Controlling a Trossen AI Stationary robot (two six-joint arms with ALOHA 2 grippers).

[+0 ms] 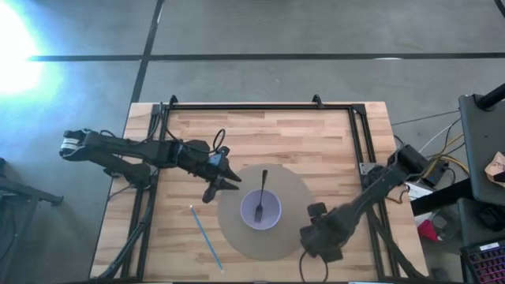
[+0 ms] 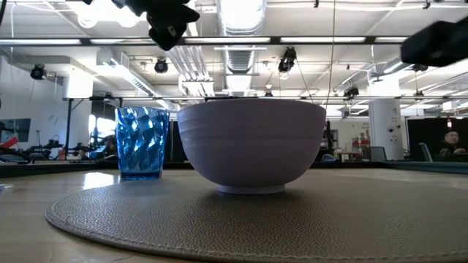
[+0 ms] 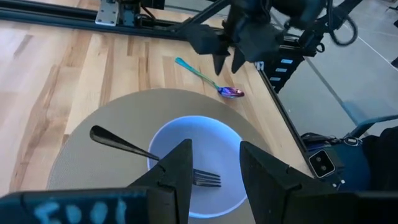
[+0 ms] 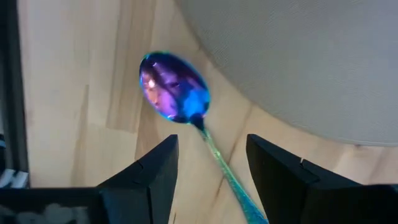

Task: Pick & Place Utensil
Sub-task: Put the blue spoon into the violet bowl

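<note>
Operator: Status of right gripper (image 4: 211, 149)?

Technician: Fingers stand wide apart and grip nothing. It hangs low over the spoon (image 4: 173, 87), with the spoon's thin handle running through the gap and touching neither finger.

Operator: Spoon location?

Technician: It lies flat on bare wood, just off the rim of the round placemat (image 4: 298, 62), on the mat's right-arm side. The iridescent blue-purple spoon head is near the mat's edge but not on it.

Operator: Left gripper (image 3: 214, 152)?

Technician: Also parted and empty. It is raised on the opposite side of the mat, its wrist camera looking down on the bowl.

Operator: What is on the mat?

Technician: A pale bowl (image 3: 205, 134) sits at its centre. A dark fork (image 3: 118, 142) has its tines inside the bowl and its handle resting over the rim, above the mat.

Operator: Surface around the mat?

Technician: A light butcher-block table (image 1: 331, 142) with a black frame rail (image 1: 260, 106) along its far edge and both sides. A thin pale-blue stick (image 1: 207, 237) lies on the wood on the mat's left-arm side; I cannot tell what it is. In the low view a blue faceted tumbler (image 2: 142, 142) stands upright behind the mat, to one side of the bowl.

Operator: Room?

Technician: A grey floor (image 1: 276, 31) with dark seam lines surrounds the table. The low view shows an open ceiling with white ducts (image 2: 241, 18), hanging lamps and strip lights. A person (image 2: 450, 142) sits at the far edge, well behind the mat.
</note>
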